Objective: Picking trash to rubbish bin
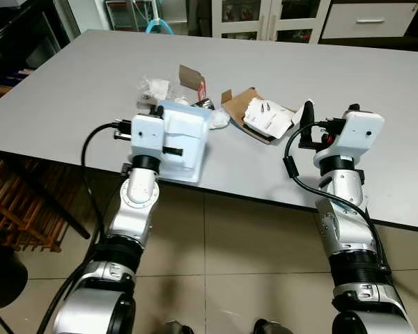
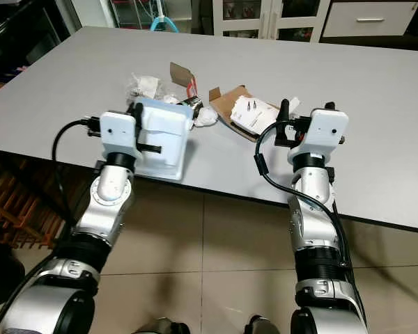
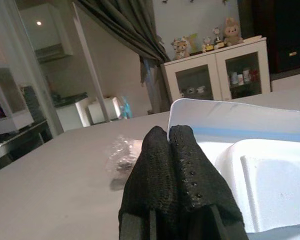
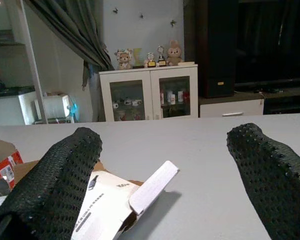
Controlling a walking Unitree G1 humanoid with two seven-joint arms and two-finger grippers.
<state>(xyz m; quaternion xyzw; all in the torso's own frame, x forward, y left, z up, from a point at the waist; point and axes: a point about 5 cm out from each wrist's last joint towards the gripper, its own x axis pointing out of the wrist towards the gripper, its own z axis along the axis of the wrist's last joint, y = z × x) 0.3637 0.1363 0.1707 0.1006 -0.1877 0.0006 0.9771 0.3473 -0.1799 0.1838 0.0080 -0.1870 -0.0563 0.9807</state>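
Our left claw [image 3: 170, 150] is clamped on the white foam tray [image 1: 184, 139]; our right claw [image 4: 160, 165] (fingers apart) sits beside the tray's neighbouring torn brown cardboard box [image 1: 254, 111] on the grey surface [image 1: 90, 76].

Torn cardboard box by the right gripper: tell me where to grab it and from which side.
Grip the raised white flap of the torn cardboard box, coming in level from the table's near edge. The flap sticks up off the grey table, thin enough for the jaws, and the right gripper, open, already faces it.
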